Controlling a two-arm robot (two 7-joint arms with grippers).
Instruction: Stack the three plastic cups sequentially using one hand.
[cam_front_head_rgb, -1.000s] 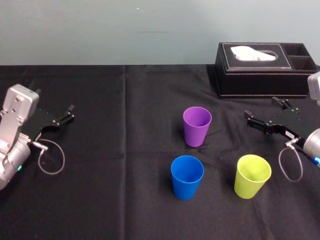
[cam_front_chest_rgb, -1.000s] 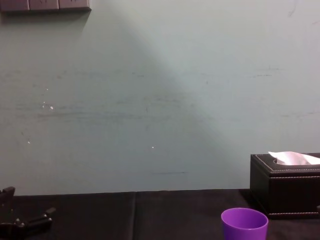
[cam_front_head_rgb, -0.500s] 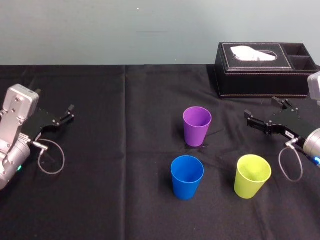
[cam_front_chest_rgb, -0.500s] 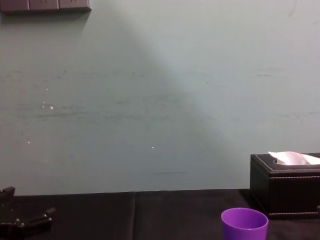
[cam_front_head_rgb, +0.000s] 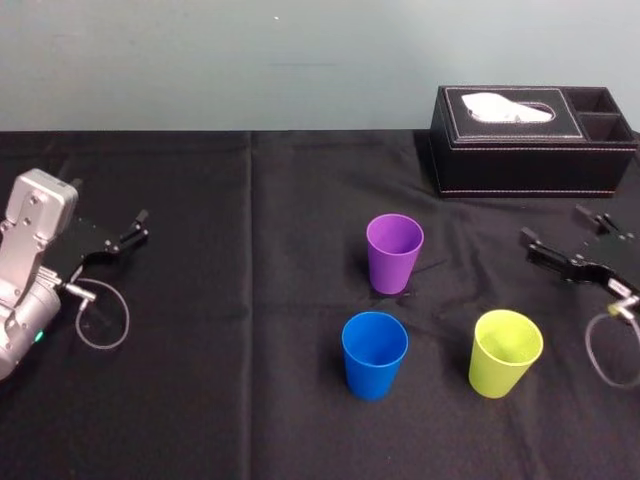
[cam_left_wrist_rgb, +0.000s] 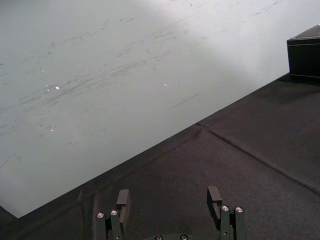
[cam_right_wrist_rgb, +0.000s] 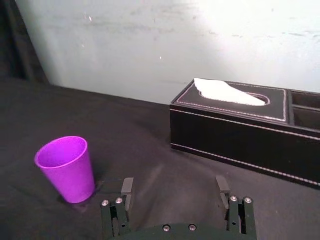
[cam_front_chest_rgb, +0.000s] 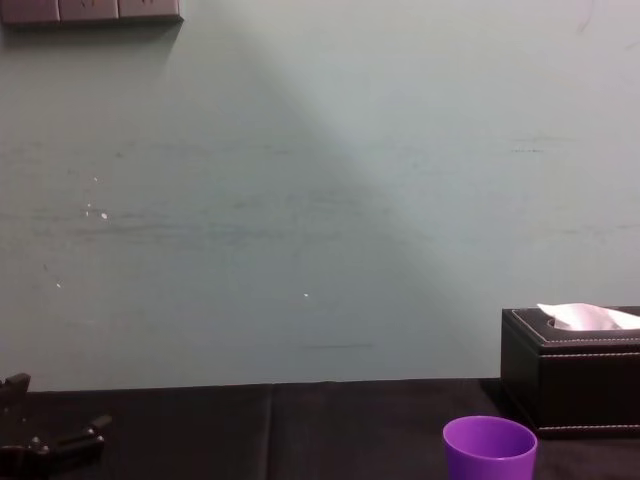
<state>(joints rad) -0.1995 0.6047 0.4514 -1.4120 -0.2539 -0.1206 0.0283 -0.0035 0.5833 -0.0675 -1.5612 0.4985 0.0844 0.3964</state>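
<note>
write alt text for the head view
Three upright plastic cups stand apart on a black tablecloth: purple cup behind, blue cup and yellow-green cup nearer. The open left gripper and open right gripper flank them; a tissue box stands back right.

**Frame edges crop the cup, the tissue box and both arms**

In the left wrist view the black, slim-jawed left pincer (cam_left_wrist_rgb: 169, 194) is cut at the frame's edge, with its body out of frame. One corner of the black stitched rectangular tissue box (cam_left_wrist_rgb: 305, 52) pokes in. In the right wrist view the matching right pincer (cam_right_wrist_rgb: 174, 181) is cropped the same way, and the tissue box runs off the frame. In the chest view the bottom edge cuts the small tapered purple plastic cup (cam_front_chest_rgb: 490, 450), hiding its base. The left pincer there is a dim, clipped shape at the lower-left corner. In the head view both arms leave the frame at the sides, and the tissue box's two small side compartments are too dark to see into.
</note>
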